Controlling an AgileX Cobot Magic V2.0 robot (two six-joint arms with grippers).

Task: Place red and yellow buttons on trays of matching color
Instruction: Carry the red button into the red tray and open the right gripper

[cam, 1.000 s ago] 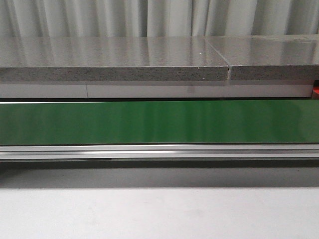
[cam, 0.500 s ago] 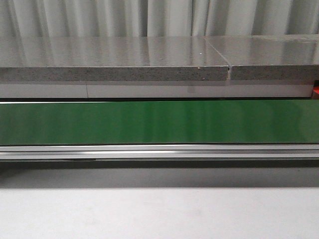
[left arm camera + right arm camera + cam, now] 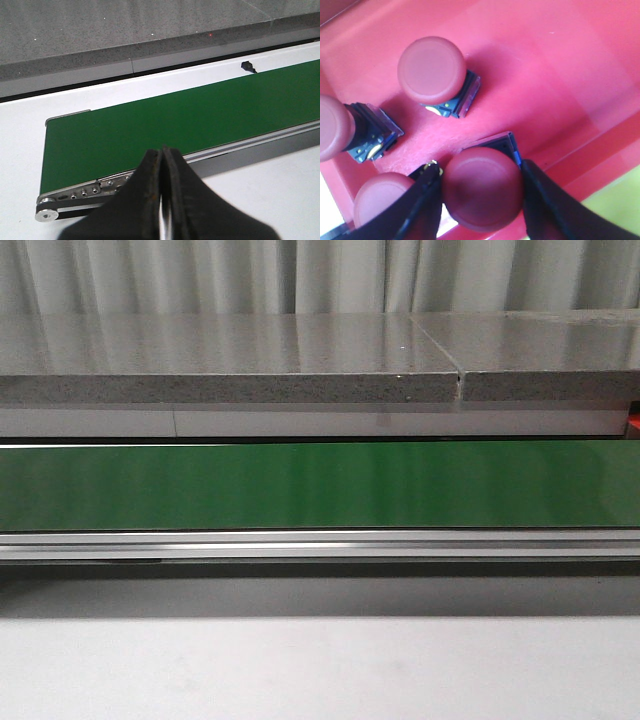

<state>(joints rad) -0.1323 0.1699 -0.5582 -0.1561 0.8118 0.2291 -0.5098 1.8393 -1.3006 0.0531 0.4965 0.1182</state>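
While the front view shows only the green belt [image 3: 320, 485], its metal rail [image 3: 320, 545], the grey slabs [image 3: 230, 360] and curtain behind, a red thing cut off at the right edge and the white table [image 3: 320, 670] in front, neither arm, button nor tray appears there, so their place on the table cannot be told from it.

On the right wrist view, the right gripper [image 3: 481, 187] has its fingers [image 3: 427, 200] set against both sides of a red button [image 3: 482, 187], closed on its round cap. The cap faces the camera, so the button's long axis runs toward the lens and hides most of its dark base; only one corner of the base shows beyond the cap. Whether the base touches the red tray [image 3: 555, 65] cannot be made out. Three more red buttons are in the tray: one upright [image 3: 432, 70] with open floor around it, one lying tilted [image 3: 337, 127] and cut off by the frame edge, one [image 3: 382, 197] just beside the left-hand finger and partly hidden by it. A raised tray rim runs close past the held button, with a yellow surface [image 3: 615, 205] beyond it, cut off at the corner.

On the left wrist view, the left gripper [image 3: 161, 200] hangs with fingers pressed together, holding nothing, over the near edge of the belt near its roller end [image 3: 47, 215].
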